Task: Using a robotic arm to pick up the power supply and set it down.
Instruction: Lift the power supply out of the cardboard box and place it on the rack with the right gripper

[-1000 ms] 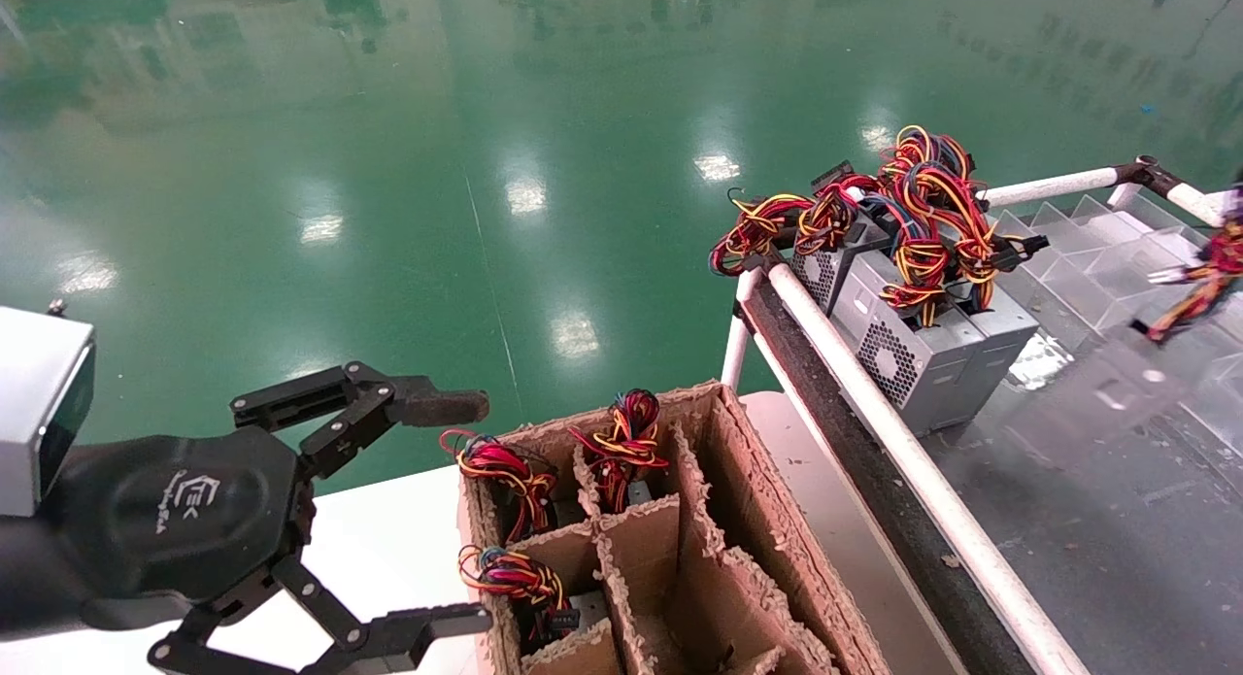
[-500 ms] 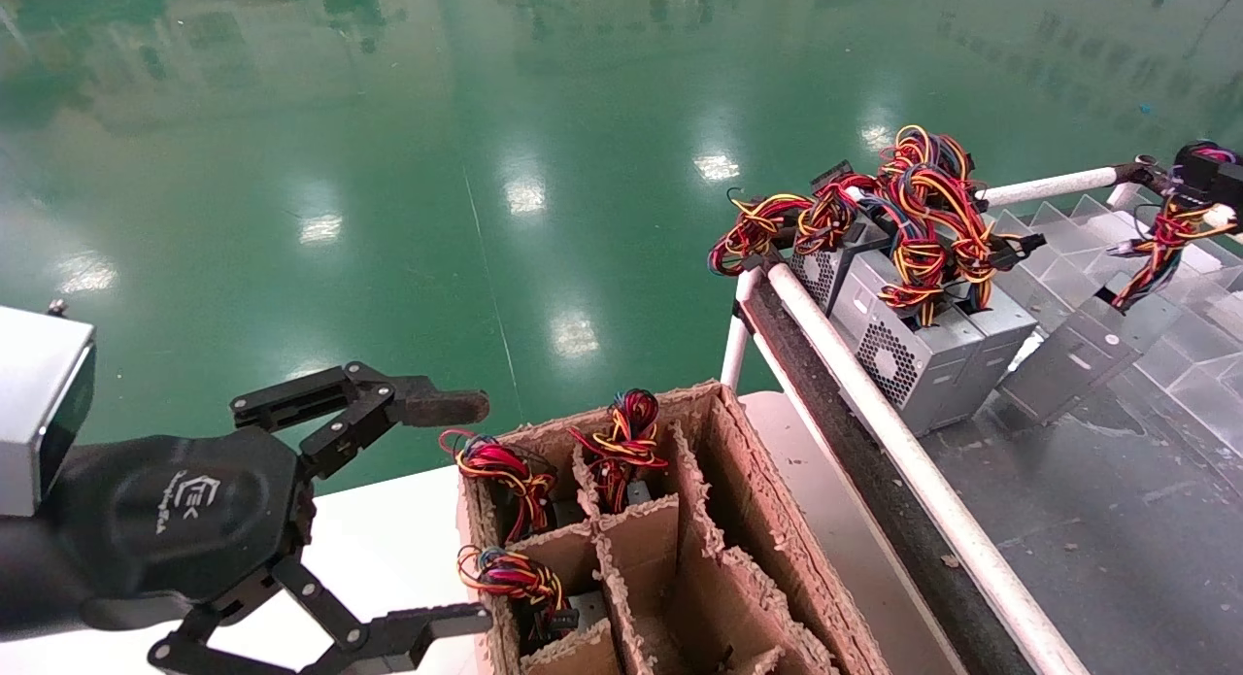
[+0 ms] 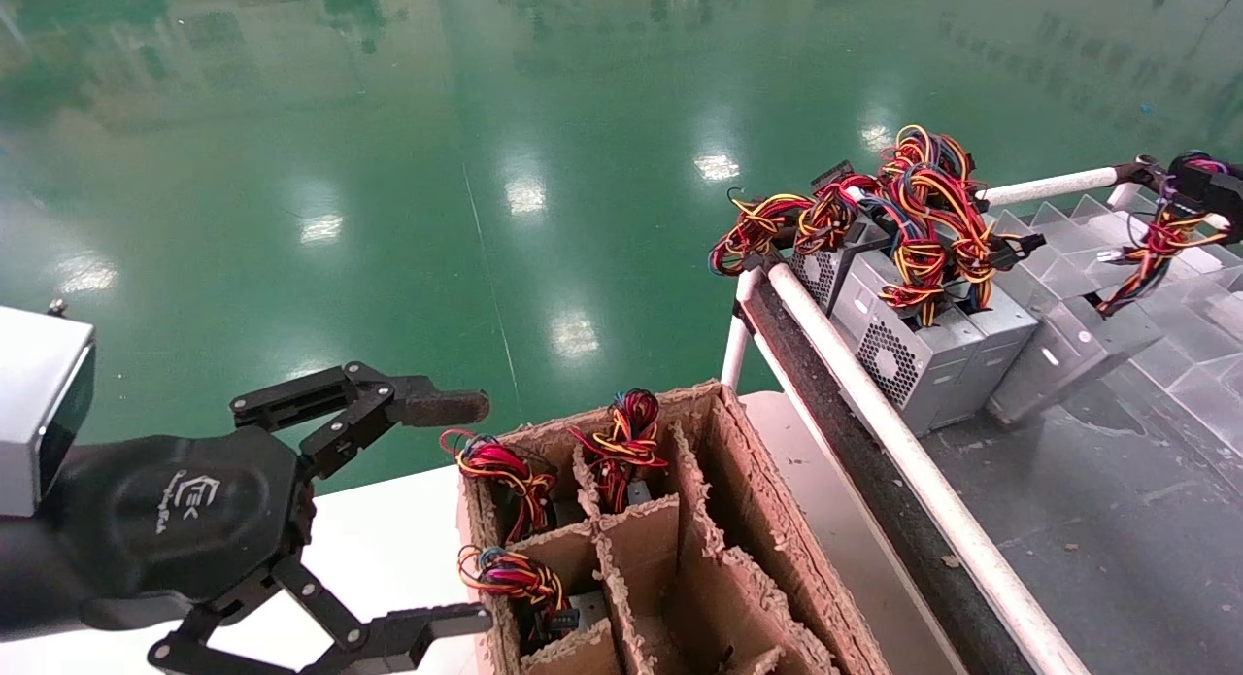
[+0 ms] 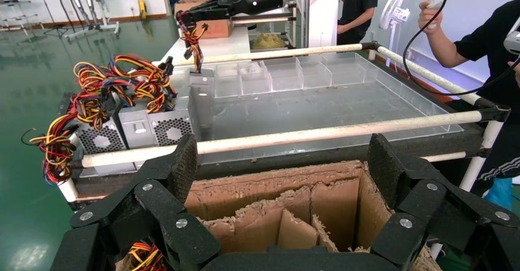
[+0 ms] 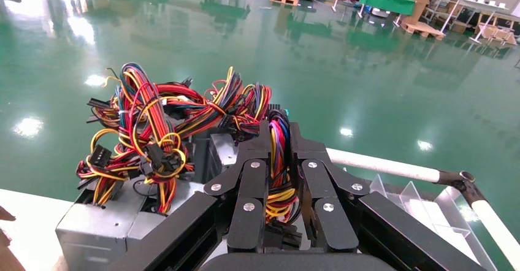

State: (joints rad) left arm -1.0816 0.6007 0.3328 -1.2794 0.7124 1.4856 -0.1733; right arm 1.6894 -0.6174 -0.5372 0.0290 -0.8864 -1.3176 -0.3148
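Note:
My right gripper (image 3: 1202, 178) is at the far right above the railed tray, shut on the coloured wire bundle (image 5: 280, 160) of a grey power supply (image 3: 1073, 350). That box hangs tilted from its wires, its lower end down by the tray floor and right beside the row of other power supplies (image 3: 923, 350). The left wrist view shows the right gripper (image 4: 189, 19) and the hanging box (image 4: 200, 90) from the other side. My left gripper (image 3: 476, 508) is open, low at the left next to the cardboard divider box (image 3: 757, 549), and holds nothing.
Some compartments of the cardboard box hold power supplies with wire bundles (image 3: 500, 471) sticking up. A white pipe rail (image 3: 874, 403) edges the tray, and clear plastic dividers (image 3: 1097, 257) line its far side. A person (image 4: 484, 44) stands beyond the tray.
The right gripper has carried the hanging power supply leftward toward the row; the box now sits close against the row. The left arm has not moved.

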